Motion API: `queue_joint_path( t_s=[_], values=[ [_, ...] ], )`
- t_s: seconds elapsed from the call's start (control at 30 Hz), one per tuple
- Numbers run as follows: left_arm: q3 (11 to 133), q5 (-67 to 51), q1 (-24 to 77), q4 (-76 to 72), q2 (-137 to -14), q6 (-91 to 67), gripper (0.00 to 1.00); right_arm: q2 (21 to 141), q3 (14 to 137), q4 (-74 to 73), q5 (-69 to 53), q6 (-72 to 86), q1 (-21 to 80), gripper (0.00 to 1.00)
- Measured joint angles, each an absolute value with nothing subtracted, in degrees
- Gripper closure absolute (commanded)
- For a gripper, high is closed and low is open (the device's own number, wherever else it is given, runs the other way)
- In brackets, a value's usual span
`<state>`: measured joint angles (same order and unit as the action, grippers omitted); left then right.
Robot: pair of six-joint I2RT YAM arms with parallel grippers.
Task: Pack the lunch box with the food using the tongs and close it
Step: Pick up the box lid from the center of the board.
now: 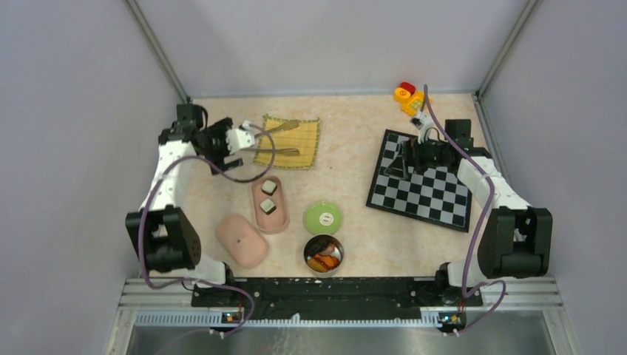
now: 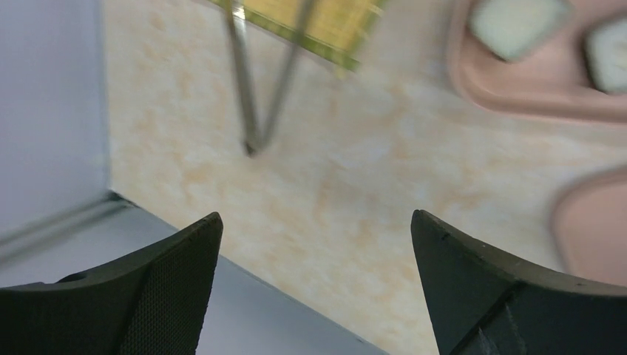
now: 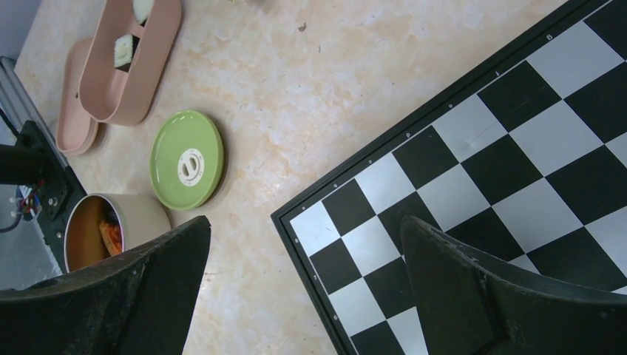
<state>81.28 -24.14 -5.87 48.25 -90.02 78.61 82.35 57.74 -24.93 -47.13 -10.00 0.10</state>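
Note:
The silver tongs (image 1: 279,140) lie on the yellow mat (image 1: 303,137), their joined end (image 2: 253,144) sticking off its left edge onto the table. My left gripper (image 1: 238,144) hovers just left of that end, open (image 2: 316,222), with nothing between its fingers. The pink lunch box (image 1: 260,216) holds two sushi rolls (image 1: 270,187) and its pink lid (image 1: 242,239) lies beside it. More food, orange and brown pieces (image 1: 324,259), sits in a round tin (image 3: 140,214). Over the chessboard's left side my right gripper (image 1: 403,161) stands open (image 3: 307,222) and empty.
A green round lid (image 1: 322,218) lies between the lunch box and the chessboard (image 1: 436,194). Red, yellow and orange toy blocks (image 1: 410,96) stand at the back right. Grey walls enclose the table on the left, back and right.

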Motion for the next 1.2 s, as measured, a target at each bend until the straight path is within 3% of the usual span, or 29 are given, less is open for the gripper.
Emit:
queue_joint_path(
  t_s=[0.2,0.57,0.83,1.03,1.2],
  values=[
    [60.0,-25.6,-10.5,54.6,-72.5,85.6,0.05,81.1,57.7,-24.9,-48.2,-9.9,0.1,0.02],
    [39.1,-23.8,-11.7,61.7,-52.8,96.9,0.08,80.7,57.7,-24.9,-49.4,-9.8,0.1,0.02],
    [43.6,-26.6,-11.7,57.4,-63.6,87.5,0.23,80.6,57.7,-24.8,-49.4,-9.8,0.1,0.02],
    [48.6,-25.1,-11.7,49.2,-75.1,77.7,0.48,80.6,57.7,-24.8,-49.4,-9.5,0.1,0.02],
    [48.7,-24.0,-11.7,46.7,-81.0,74.8,0.51,80.6,57.7,-24.8,-49.3,-9.5,0.1,0.02]
  ],
)
